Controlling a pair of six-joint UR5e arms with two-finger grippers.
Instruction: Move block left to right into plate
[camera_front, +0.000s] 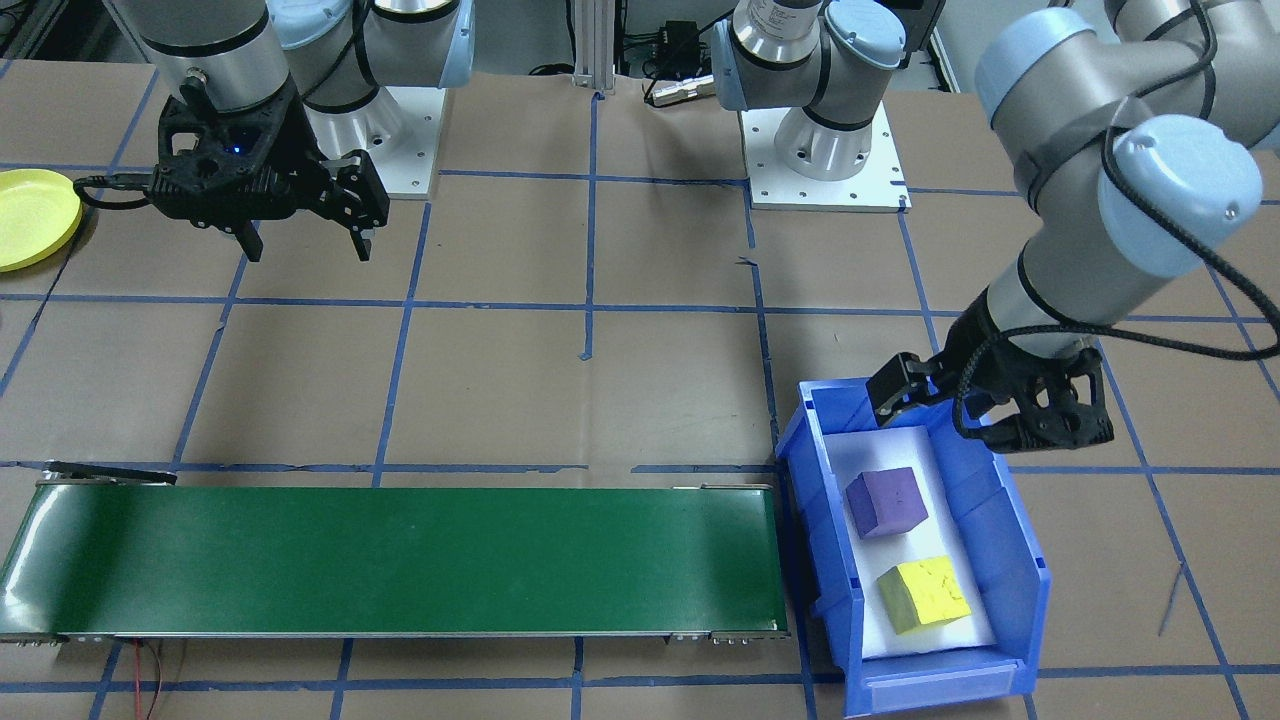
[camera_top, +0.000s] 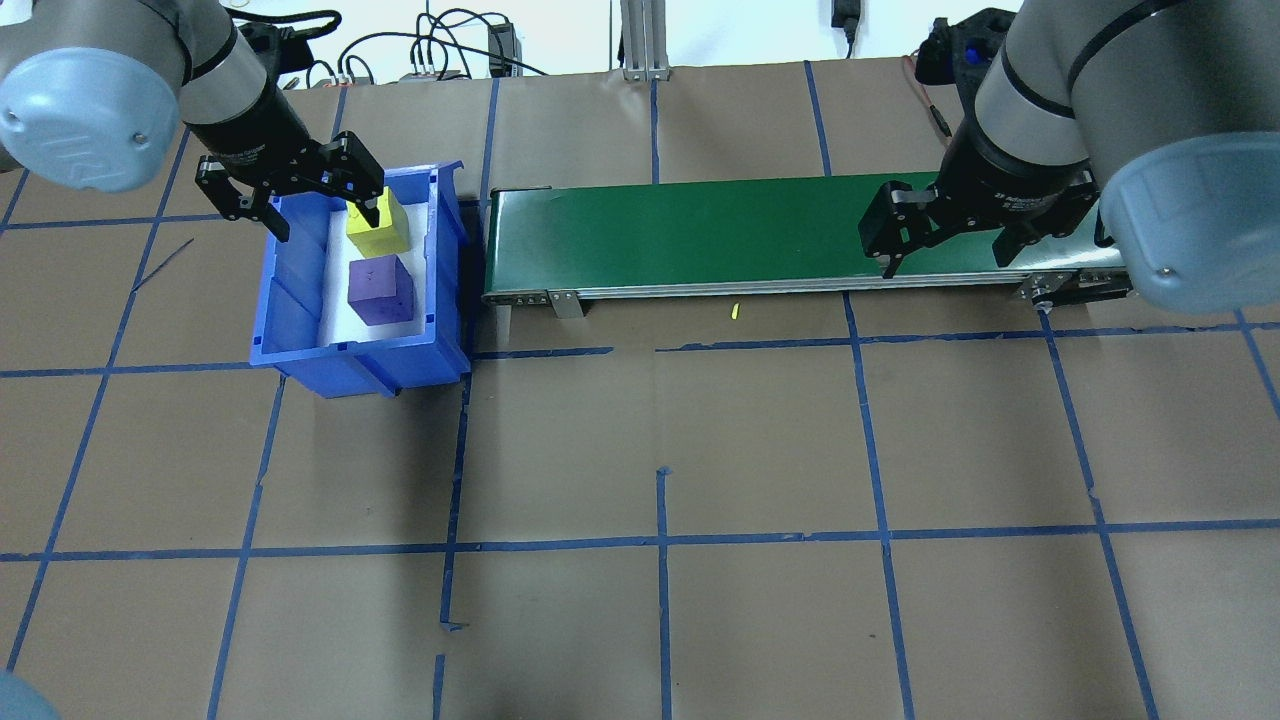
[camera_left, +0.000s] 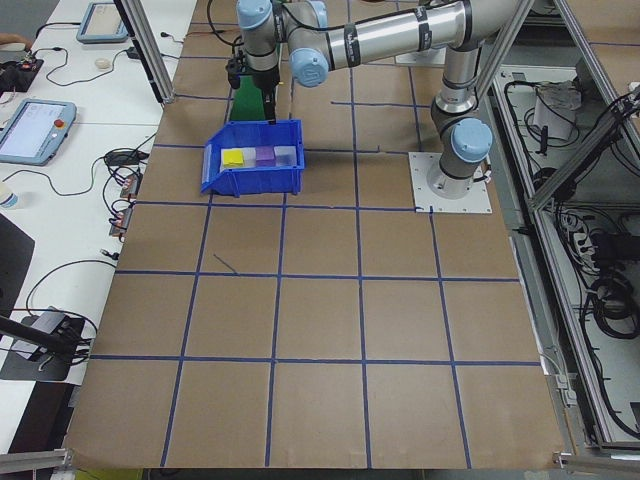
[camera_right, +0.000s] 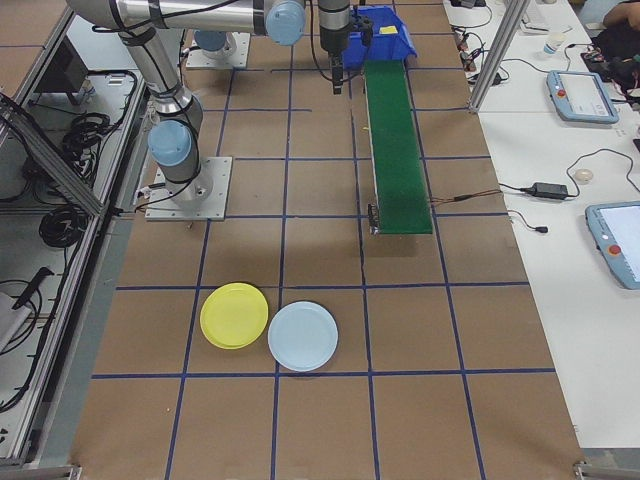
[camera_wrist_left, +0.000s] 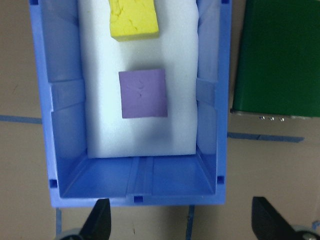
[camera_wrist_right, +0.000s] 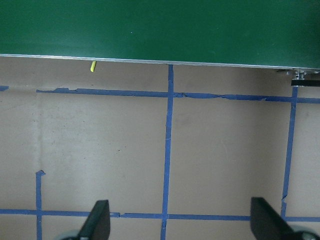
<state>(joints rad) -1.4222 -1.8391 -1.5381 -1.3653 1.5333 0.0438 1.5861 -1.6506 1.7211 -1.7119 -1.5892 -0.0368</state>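
Observation:
Two blocks lie on white foam in the blue bin (camera_front: 1005, 525): a purple block (camera_front: 885, 502) and a yellow block (camera_front: 925, 595). My left gripper (camera_front: 985, 415) hangs open over the bin's end nearest the robot base, above the blocks and holding nothing. In the left wrist view the purple block (camera_wrist_left: 143, 93) is centred, and the yellow block (camera_wrist_left: 132, 20) is beyond it. The yellow plate (camera_front: 30, 218) lies on the table at my right end. My right gripper (camera_front: 307, 248) is open and empty, hovering over the table beside the conveyor's middle, apart from the plate.
A long green conveyor belt (camera_front: 400, 560) runs from the bin toward my right side. A pale blue plate (camera_right: 302, 336) touches the yellow plate (camera_right: 234, 315). The brown table top carries a grid of blue tape lines. Both arm bases stand at the robot's edge.

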